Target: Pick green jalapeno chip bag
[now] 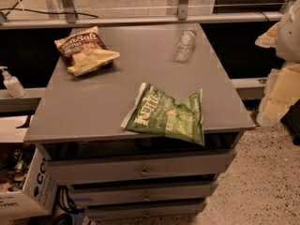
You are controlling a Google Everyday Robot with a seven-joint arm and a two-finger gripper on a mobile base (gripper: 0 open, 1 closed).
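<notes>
The green jalapeno chip bag (168, 116) lies flat near the front edge of the grey cabinet top (93, 111), right of centre. It is crinkled, with white "Kettle" lettering, and its lower right corner hangs slightly over the edge. My gripper (275, 90) shows as pale white and yellowish shapes at the right edge of the camera view. It is off the cabinet's right side, well apart from the bag and holding nothing that I can see.
A brown-and-yellow Sea Salt chip bag (84, 49) lies at the back left. A clear plastic bottle (185, 43) lies at the back right. A pump bottle (11, 83) stands on the left ledge. A cardboard box (23, 191) sits on the floor beside the drawers (140, 170).
</notes>
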